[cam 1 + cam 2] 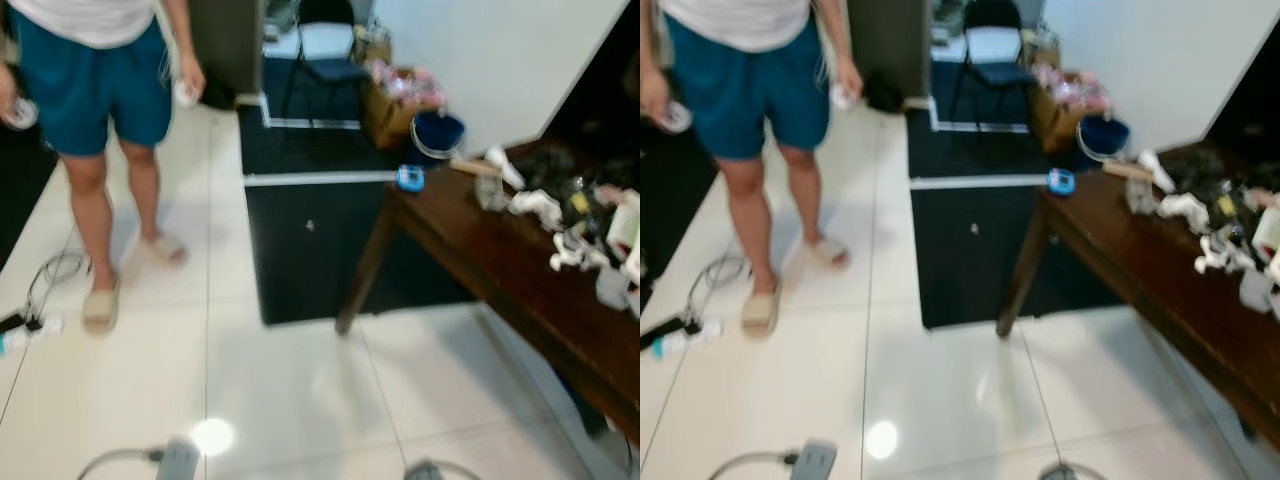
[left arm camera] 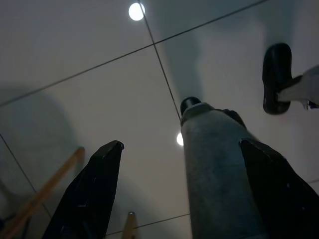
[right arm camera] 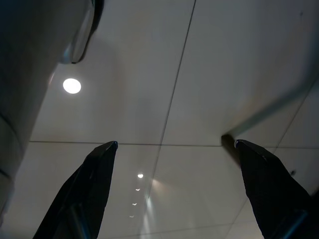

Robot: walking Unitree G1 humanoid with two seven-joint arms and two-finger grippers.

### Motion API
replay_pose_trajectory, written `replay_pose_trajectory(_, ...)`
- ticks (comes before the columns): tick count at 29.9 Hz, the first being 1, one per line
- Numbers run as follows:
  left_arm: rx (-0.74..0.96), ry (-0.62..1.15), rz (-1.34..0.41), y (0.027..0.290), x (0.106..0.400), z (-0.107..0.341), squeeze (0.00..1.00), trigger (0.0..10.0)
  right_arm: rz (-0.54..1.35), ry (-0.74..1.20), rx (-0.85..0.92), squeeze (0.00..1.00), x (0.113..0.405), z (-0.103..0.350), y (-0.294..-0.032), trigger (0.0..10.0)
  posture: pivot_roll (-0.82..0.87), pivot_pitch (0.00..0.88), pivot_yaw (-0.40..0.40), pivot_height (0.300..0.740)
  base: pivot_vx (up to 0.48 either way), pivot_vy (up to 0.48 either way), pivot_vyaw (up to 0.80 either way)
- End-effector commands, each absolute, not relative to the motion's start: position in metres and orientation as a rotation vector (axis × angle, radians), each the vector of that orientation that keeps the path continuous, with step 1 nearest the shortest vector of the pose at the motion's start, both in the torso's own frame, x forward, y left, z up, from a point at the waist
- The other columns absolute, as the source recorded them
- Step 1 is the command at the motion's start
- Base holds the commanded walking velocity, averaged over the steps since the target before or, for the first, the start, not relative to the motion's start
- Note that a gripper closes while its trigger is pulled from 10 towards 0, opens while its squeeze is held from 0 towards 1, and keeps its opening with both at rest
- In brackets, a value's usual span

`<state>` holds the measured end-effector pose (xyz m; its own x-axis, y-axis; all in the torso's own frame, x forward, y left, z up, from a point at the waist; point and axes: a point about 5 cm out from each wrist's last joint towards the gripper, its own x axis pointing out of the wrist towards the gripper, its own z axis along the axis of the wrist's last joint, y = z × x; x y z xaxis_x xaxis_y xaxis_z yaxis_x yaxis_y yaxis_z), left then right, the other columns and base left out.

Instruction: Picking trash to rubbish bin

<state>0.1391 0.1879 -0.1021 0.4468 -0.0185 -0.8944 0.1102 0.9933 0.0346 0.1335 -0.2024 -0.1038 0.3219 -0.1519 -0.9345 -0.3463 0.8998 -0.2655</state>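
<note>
White tile floor (image 1: 300, 400) is stretching ahead; trash (image 1: 560, 215) is cluttering the tabletop (image 1: 480, 260) at right. My left hand (image 2: 179, 194) and right hand (image 3: 174, 189) are hanging apart, empty. Nothing looks binned yet.

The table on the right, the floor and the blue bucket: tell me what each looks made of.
Table: looks like dark brown wood with a smooth, slightly glossy top and a plain wooden leg.
Floor: large white tiles, probably glazed ceramic or polished stone, since thin joint lines show and a ceiling light reflects in it.
Blue bucket: likely plastic, by its even colour; blur leaves this open.
</note>
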Motion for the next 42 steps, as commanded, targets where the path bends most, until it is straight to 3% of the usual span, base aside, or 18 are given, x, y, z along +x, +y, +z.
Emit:
replay_pose_trajectory(1, 0.088, 1.158, -0.098, 0.1839, 0.1255, -0.1074, 0.00, 10.0, 0.118, 1.273, -0.465, 0.00, 0.1272, -0.1049, -0.2082, 10.0, 0.07, 0.095, -0.051, 0.740, 0.000, 0.000, -0.80)
replay_pose_trajectory(42, 0.096, 1.158, -0.090, 0.1855, 0.1242, -0.1076, 0.00, 10.0, 0.127, 1.268, -0.463, 0.00, 0.1280, -0.1047, -0.2082, 10.0, 0.07, 0.085, -0.054, 0.740, 0.000, 0.000, -0.80)
